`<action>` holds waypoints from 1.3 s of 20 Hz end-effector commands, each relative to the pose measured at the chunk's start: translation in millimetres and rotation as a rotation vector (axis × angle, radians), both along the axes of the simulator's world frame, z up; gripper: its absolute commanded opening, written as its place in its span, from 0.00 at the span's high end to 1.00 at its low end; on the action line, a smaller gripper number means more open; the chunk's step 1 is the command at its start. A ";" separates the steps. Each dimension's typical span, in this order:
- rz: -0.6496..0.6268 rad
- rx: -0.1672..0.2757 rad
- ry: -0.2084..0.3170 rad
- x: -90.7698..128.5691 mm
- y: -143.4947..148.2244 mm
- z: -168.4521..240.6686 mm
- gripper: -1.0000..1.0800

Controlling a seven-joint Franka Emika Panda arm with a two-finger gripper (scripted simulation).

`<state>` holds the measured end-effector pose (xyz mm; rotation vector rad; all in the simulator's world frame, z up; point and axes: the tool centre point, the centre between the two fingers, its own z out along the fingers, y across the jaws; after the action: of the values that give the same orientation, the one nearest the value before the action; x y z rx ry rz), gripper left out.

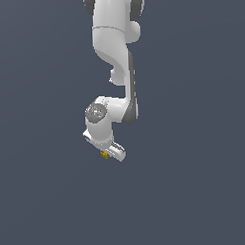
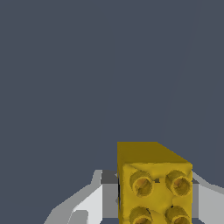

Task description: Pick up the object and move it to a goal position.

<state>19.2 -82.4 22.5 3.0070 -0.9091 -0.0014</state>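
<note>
Gripper (image 1: 109, 154) hangs below the white arm (image 1: 114, 49), jaws clenched on the yellow studded block (image 2: 153, 183) (four round studs showing); block sits between the fingers (image 2: 94, 203), no writing legible.

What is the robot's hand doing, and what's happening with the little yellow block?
gripper: shut on the yellow block, one finger on each side of it.
yellow block: held between the fingers, studded face toward the wrist camera; in the exterior view it is a tiny yellow speck at the gripper's tip.
arm: bent, reaching down.
</note>
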 end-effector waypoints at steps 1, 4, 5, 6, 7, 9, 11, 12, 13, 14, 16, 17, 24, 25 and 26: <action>0.000 0.000 -0.001 -1.2 -0.8 2.5 1.00; 0.000 0.000 -0.001 -5.3 -2.9 8.6 1.00; 0.000 0.000 -0.001 -7.1 -3.9 11.4 1.00; 0.000 0.000 -0.001 -9.3 -5.0 14.6 1.00; 0.000 0.001 -0.001 -11.7 -6.5 18.1 1.00; 0.000 0.001 -0.001 -17.2 -9.4 26.3 1.00; 0.000 0.001 -0.001 -23.7 -12.8 36.2 1.00; 0.000 0.001 -0.001 -27.3 -14.8 41.7 1.00; 0.000 0.001 -0.001 -31.3 -17.0 47.7 1.00; 0.000 0.001 -0.001 -35.4 -19.2 54.0 1.00; 0.000 0.001 -0.001 -44.3 -24.1 67.8 1.00; 0.000 0.001 -0.001 -48.6 -26.4 74.5 1.00; 0.000 0.002 -0.001 -71.9 -40.3 112.2 1.00; 0.000 0.001 -0.001 -74.1 -41.6 116.2 1.00; 0.000 0.001 -0.001 -76.2 -43.0 119.7 1.00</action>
<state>-53.1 -123.3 136.0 3.0082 -0.9111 -0.0001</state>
